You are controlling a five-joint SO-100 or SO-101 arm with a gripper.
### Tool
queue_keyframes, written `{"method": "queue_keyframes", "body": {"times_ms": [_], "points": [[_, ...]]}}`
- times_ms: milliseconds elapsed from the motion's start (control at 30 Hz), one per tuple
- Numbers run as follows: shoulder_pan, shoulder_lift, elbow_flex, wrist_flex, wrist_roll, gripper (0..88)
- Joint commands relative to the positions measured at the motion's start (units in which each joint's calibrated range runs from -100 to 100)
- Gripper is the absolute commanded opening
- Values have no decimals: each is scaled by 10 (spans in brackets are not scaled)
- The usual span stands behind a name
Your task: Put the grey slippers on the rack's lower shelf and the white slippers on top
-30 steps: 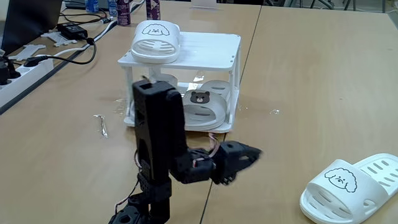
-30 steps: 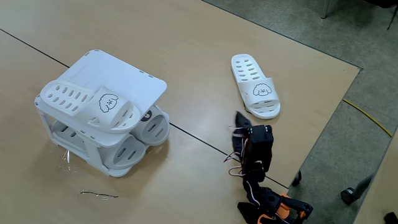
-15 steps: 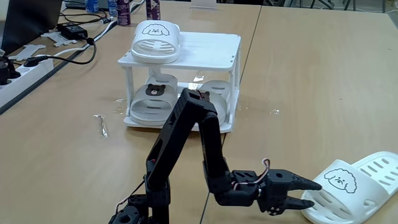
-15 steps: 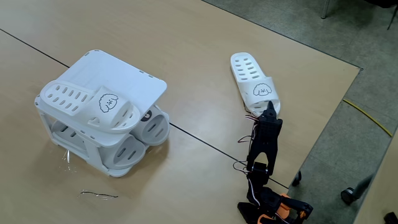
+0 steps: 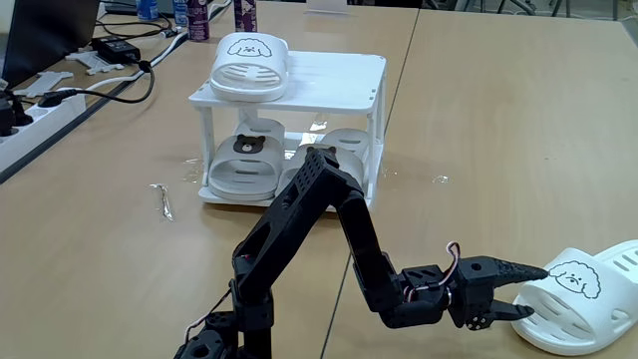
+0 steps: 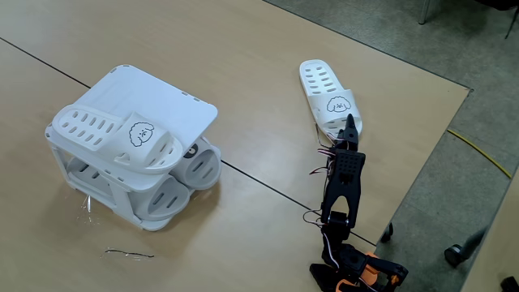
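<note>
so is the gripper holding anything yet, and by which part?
Gripper straddles the toe-strap edge of the white rubber puppy-face slipper, jaws open; no closed hold yet.

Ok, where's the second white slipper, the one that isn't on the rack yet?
The loose white slipper lies on the bare table at the lower right of a fixed view, far from the rack, with the gripper at its open end.

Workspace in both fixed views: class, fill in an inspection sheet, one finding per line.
Surface: tan table, seam lines.
Job's things: rack holds one white slipper on top, grey slippers on the lower shelf; second white slipper lies on the table.
Clutter: thin metal piece.
Gripper: gripper open, its fingers astride the loose slipper's front edge.
Cables: power strip, black leads.
Surroundings: bottles, grey floor.
</note>
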State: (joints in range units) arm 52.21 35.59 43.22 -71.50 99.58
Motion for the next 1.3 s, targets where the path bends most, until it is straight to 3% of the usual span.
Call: {"method": "queue_keyframes", "body": {"times_ms": [0,467,900,967,1033,1167,1267], "points": [[-8,-5,-64,-3,4,284],[-37,111,-252,40,4,285],[-34,249,-627,246,4,279],[-35,260,-667,270,4,221],[-37,265,-704,303,4,16],[-36,247,-777,357,4,6],[-29,177,-808,456,4,6]]}}
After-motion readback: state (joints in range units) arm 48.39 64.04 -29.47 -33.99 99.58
